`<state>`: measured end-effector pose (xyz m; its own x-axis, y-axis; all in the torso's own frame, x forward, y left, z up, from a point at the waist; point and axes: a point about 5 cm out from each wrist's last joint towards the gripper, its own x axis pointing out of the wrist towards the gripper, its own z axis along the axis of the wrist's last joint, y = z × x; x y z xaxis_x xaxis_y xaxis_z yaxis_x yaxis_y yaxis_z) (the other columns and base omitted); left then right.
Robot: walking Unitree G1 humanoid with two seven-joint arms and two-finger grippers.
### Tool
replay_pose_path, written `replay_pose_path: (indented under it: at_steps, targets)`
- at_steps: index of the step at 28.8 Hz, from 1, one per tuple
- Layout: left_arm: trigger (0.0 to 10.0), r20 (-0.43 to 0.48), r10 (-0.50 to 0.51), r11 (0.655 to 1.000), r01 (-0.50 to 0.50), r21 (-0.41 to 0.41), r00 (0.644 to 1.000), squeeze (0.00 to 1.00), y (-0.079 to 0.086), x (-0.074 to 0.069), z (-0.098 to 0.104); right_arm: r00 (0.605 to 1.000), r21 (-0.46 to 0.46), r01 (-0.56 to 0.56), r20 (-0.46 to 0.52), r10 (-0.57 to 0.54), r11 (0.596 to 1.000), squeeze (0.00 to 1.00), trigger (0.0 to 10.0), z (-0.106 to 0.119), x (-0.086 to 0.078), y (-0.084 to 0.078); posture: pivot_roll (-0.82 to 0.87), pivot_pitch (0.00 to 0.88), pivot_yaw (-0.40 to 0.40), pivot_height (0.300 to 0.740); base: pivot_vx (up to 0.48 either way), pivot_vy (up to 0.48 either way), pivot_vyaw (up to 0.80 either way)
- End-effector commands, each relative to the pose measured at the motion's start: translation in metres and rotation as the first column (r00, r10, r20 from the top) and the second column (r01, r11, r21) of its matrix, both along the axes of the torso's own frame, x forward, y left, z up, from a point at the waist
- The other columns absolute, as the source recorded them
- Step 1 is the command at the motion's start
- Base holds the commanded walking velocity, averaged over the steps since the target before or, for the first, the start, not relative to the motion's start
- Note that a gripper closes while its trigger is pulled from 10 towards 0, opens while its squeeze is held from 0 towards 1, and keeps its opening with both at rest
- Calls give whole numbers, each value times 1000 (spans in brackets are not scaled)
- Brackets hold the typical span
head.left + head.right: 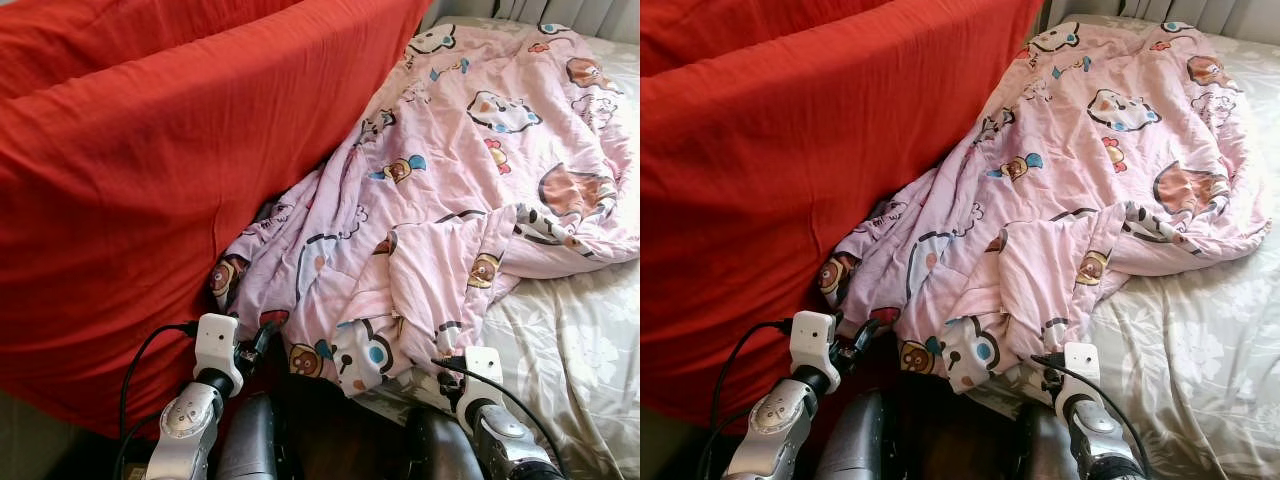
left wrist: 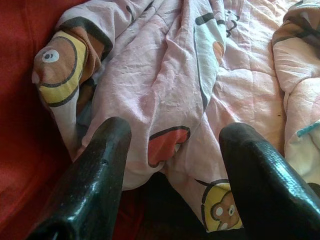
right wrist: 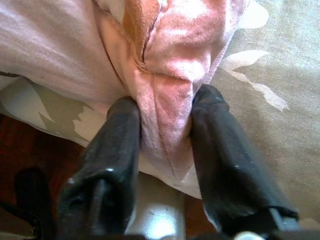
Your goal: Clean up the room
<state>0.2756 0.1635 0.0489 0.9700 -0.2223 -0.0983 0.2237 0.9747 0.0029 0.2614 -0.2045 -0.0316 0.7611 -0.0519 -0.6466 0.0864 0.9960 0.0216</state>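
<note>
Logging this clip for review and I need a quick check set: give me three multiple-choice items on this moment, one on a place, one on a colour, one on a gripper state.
1. Where does the pink cartoon-print quilt lie?
A. Rumpled on the bed, against the red cover
B. Folded on the floor
C. Hung over a chair

2. What colour is the big cover on the robot's left side?
A. Blue
B. Red
C. Green

3. What is the right gripper doing?
A. Hanging open, away from any cloth
B. Holding a pillow
C. Pinching a fold of the quilt

Answers: 1 A, the quilt sprawls over the floral bedsheet and touches the red cover. 2 B, it is plainly red in both eye views. 3 C, its jaws squeeze pink cloth between them, while the left gripper stands open before the quilt's edge.
</note>
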Motion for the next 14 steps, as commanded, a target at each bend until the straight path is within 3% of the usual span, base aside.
replay_pose_path:
  at_steps: [1,14]
  targets:
    - [10000,-7,-5,1000,6,20,1000,0,1,-3,-1,998,7,15,-68,-14,1000,0,0,-11,-14,-2,198,193,29,597,0,0,0]
    - [10000,-20,6,1000,-5,15,1000,0,0,-3,-5,998,2,15,-67,-15,1000,0,0,-11,-14,-3,187,183,19,597,0,0,0]
